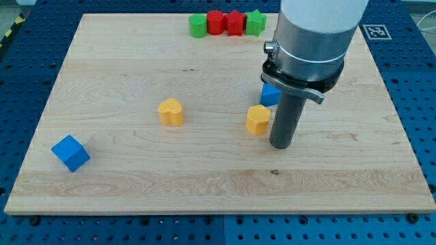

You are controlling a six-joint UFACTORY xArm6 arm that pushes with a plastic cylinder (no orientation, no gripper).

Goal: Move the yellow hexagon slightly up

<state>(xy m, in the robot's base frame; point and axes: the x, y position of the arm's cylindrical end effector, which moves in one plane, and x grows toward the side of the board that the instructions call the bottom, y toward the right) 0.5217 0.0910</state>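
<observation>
Pale wooden tabletop [136,61] fills the view, on blue perforated base [27,34]. Grey cylindrical arm housing [310,41] enters from view's top right, ending in dark rod. My tip [281,145] sits just right of and slightly below yellow hexagon block [258,119], v. close; contact can't be confirmed. No gripper fitted, so nothing clamped or held. Blue cube [71,152] near view's bottom-left. Second blue block [268,94] just above hexagon, partly hidden by arm. Yellow rounded block [171,111] left of centre. Row at top edge: green block [197,26], two red blocks [225,22], green block [255,22].
</observation>
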